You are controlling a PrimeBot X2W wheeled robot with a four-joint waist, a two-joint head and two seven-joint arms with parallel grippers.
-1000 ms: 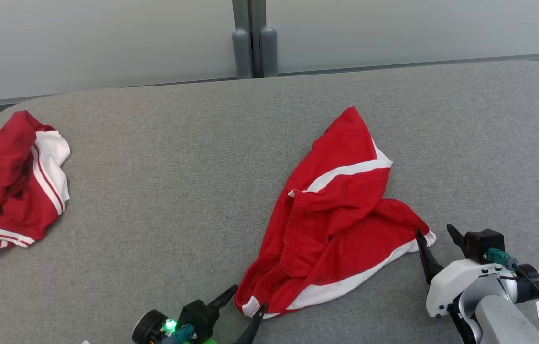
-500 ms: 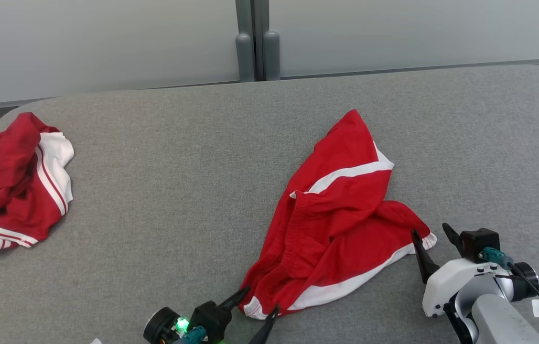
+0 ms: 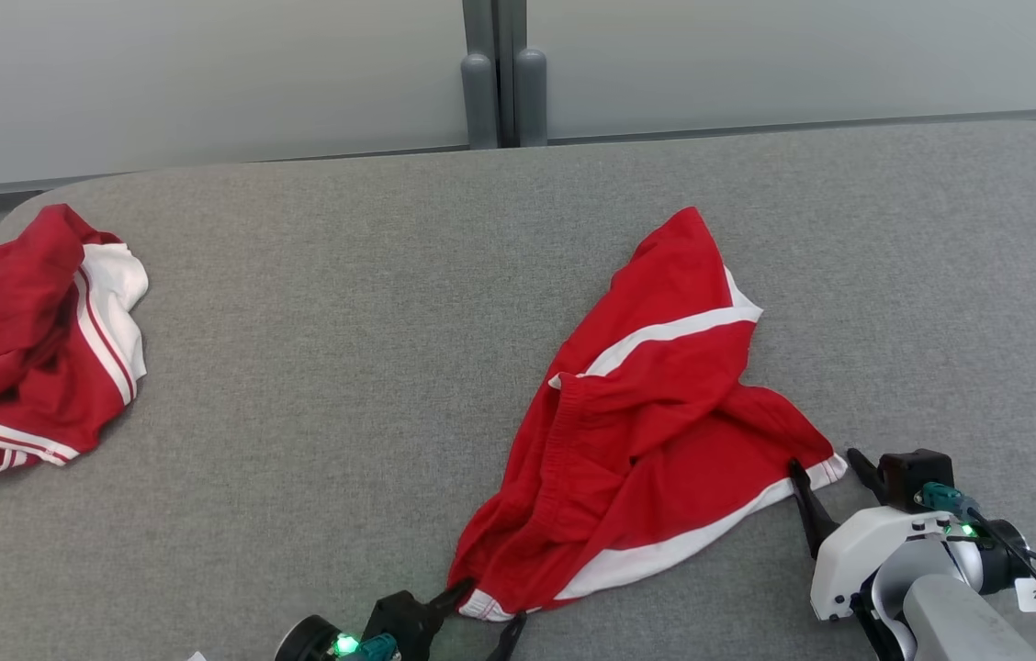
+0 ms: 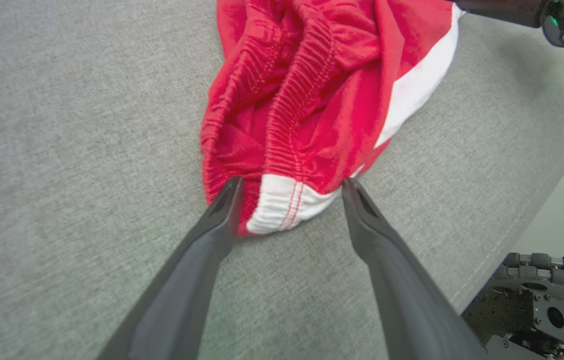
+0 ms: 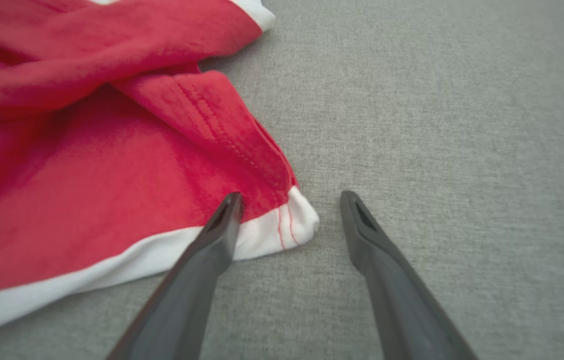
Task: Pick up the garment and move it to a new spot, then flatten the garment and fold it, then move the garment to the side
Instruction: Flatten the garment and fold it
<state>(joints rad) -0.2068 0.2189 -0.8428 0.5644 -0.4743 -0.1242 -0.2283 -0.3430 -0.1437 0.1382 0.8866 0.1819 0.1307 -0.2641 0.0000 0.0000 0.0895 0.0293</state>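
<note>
The garment (image 3: 647, 431), red shorts with white trim, lies crumpled on the grey table (image 3: 343, 321), right of centre. My left gripper (image 3: 489, 608) is open at its near-left corner. In the left wrist view the white hem corner of the garment (image 4: 307, 100) lies between the spread fingers of the left gripper (image 4: 292, 186). My right gripper (image 3: 823, 461) is open at the near-right corner. In the right wrist view the right gripper (image 5: 289, 197) straddles the white tip of the garment (image 5: 112, 175), its left finger (image 5: 222, 225) over the cloth.
A second red and white garment (image 3: 22, 340) lies bunched at the table's far left. A grey post (image 3: 504, 83) and pale wall stand behind the table. The table's near edge (image 4: 512, 235) runs close beside the left gripper, above the robot's base.
The head camera has shifted slightly. My left gripper sits lower in the view at the hem corner. The right gripper has dropped a little at the right corner. Both stay open.
</note>
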